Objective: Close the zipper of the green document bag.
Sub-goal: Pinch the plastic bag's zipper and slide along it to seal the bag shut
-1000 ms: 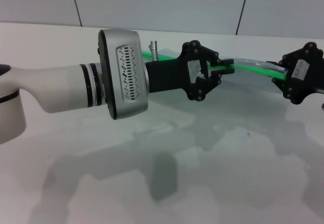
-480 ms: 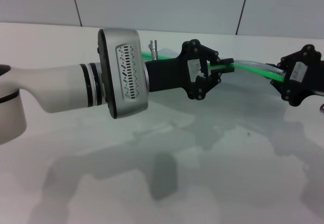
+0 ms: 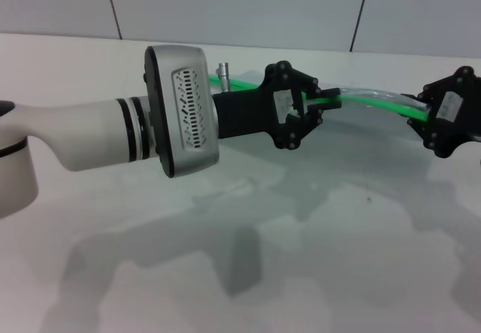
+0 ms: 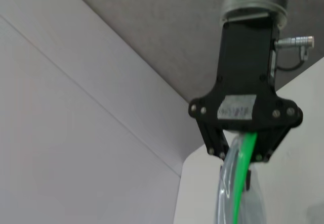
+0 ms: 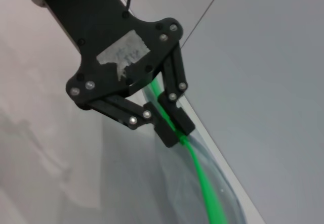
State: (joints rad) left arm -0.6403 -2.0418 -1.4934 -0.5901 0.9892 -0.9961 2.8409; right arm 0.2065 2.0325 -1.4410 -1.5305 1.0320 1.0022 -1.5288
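Observation:
The green document bag (image 3: 367, 134) hangs as a clear sheet above the table, stretched between both grippers by its top edge. The zipper (image 3: 373, 99) runs along that edge as a bright green strip. My left gripper (image 3: 331, 100) is shut on the zipper near the middle of the head view. At the right edge, my right gripper (image 3: 418, 112) is shut on the strip's other end. In the right wrist view the left gripper (image 5: 172, 126) pinches the zipper (image 5: 203, 184). In the left wrist view the right gripper (image 4: 242, 157) clamps the zipper (image 4: 242, 179). The slider tab is hidden.
The white table (image 3: 150, 273) lies under the bag, with arm shadows on it. A grey panelled wall (image 3: 248, 6) stands behind. My left forearm (image 3: 180, 111) fills the left of the head view.
The left gripper has slid a little to the left along the green strip. The right gripper has barely moved.

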